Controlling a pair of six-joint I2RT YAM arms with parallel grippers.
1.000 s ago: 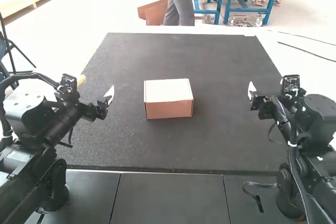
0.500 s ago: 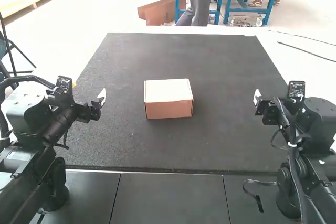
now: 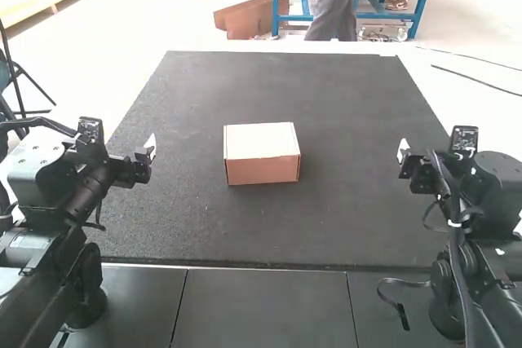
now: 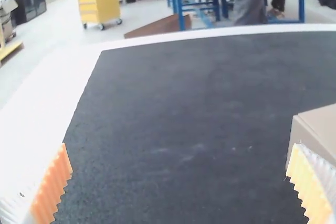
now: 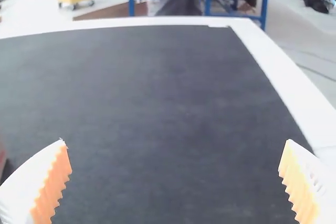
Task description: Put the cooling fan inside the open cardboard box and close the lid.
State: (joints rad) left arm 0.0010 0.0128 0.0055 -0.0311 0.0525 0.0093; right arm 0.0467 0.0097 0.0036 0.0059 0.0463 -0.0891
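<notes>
A small cardboard box (image 3: 262,153) sits with its lid down in the middle of the black mat (image 3: 326,95); a corner of the box (image 4: 317,127) shows in the left wrist view. My left gripper (image 3: 147,156) hangs over the mat's left edge, well left of the box, open with nothing between its orange-padded fingers (image 4: 51,190). My right gripper (image 3: 404,157) hangs over the mat's right side, well right of the box, also open and empty, its ribbed fingers (image 5: 50,179) wide apart. No cooling fan is to be seen.
The black mat covers most of the table, with a pale table margin (image 3: 106,87) around it and dark panels (image 3: 261,307) along the front edge. Both arm bases stand at the near corners.
Both grippers have drawn back from the box: the left one moved left toward the mat's edge, the right one moved slightly right. The box has not moved.
</notes>
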